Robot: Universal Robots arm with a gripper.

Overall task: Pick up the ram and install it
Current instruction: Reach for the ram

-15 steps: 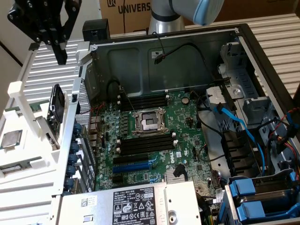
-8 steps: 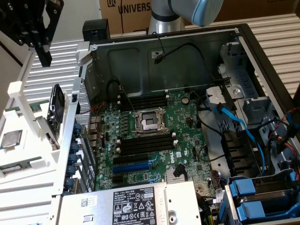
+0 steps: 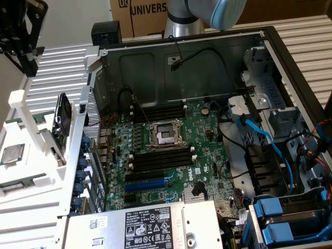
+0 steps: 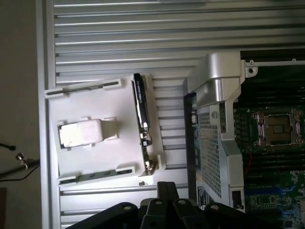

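The ram (image 3: pixel 62 123) is a thin dark stick standing on edge in a white holder (image 3: pixel 31 207) outside the case, at the exterior view's left. The wrist view has the ram (image 4: pixel 140 109) along one side of that holder (image 4: pixel 95 100). My gripper (image 3: pixel 27 61) hangs above and behind the holder, well clear of the ram, and holds nothing. In the wrist view the gripper (image 4: pixel 165 192) is shut, with its black fingers together. Long black memory slots (image 3: pixel 160 158) lie on the green motherboard (image 3: pixel 171 171) beside the open processor socket (image 3: pixel 166 136).
A square silver processor chip (image 3: pixel 11 154) rests on the white holder. The open computer case has a tall metal wall (image 3: pixel 93 119) between holder and motherboard. Blue and black cables (image 3: pixel 259 135) and drive bays (image 3: pixel 290 218) crowd the exterior view's right. The power supply (image 3: pixel 150 225) sits at the front.
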